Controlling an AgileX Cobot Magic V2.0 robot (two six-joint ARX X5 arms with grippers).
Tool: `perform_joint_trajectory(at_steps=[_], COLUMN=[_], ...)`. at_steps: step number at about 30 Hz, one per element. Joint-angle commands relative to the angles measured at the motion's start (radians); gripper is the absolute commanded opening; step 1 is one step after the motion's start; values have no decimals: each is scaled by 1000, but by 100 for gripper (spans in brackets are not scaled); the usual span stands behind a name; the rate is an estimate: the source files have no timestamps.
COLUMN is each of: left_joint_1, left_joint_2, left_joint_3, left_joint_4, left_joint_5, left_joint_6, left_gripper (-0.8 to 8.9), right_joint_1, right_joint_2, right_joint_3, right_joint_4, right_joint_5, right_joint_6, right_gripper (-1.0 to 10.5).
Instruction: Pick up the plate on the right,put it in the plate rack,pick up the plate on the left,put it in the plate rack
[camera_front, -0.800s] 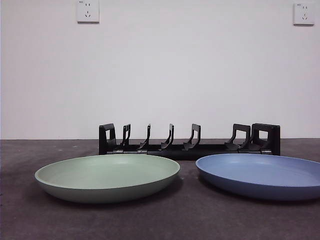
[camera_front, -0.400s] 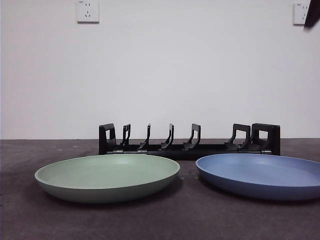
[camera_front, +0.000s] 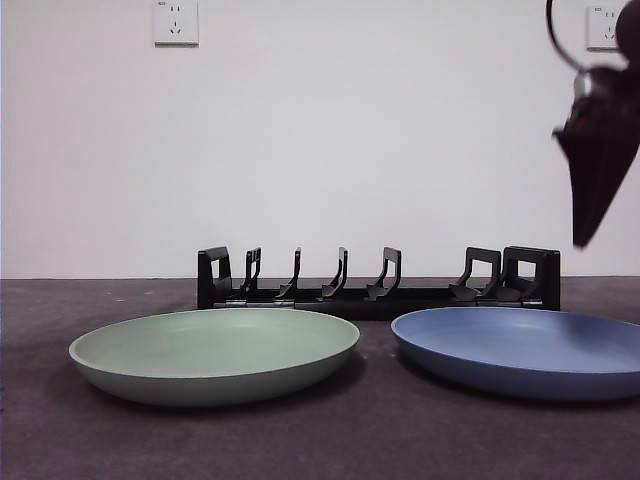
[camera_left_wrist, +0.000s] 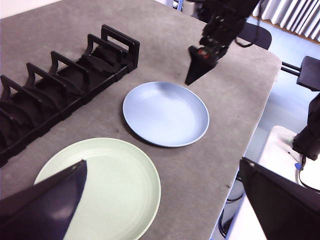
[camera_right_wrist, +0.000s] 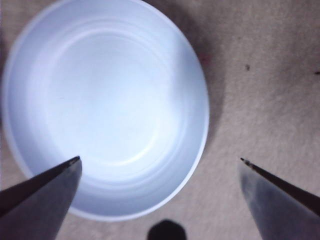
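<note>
1. Green plate (camera_front: 214, 353): left on the counter (camera_front: 330, 440), flat, untouched.
2. Plate rack (camera_front: 378, 279): behind both plates, empty.
3. Blue plate (camera_front: 520, 350): right, flat; likely light, rigid, slick; take by the rim.
4. Right gripper (camera_right_wrist: 160, 162): above the blue plate, fingers wide.
5. Left gripper (camera_left_wrist: 165, 172): waiting, fingers wide.

Right hand (camera_front: 597, 160) has dropped in — above the blue plate (camera_front: 520, 350).

White wall (camera_front: 320, 150), two sockets (camera_front: 176, 22)
</note>
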Motion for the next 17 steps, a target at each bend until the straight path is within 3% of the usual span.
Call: perform_joint_trajectory(at_steps=[1,7,12,17], left_joint_1=[-7,-12,-12,-12], left_joint_2=[2,5,12,23], left_joint_3=[0,0,0,0], left_joint_4=[10,10,9,9], left_joint_5=[4,3,3,3], left_joint_6=[27,35,38,38], left_gripper=[723,723,723,723], right_joint_1=[0,0,0,0], right_joint_2=[56,149,200,233], right_joint_3=[0,0,-1,-2], right_joint_4=[20,67,79,79], right_joint_5=[17,22,21,21], right_joint_6=[6,8,8,8], right_gripper=[625,526,524,319])
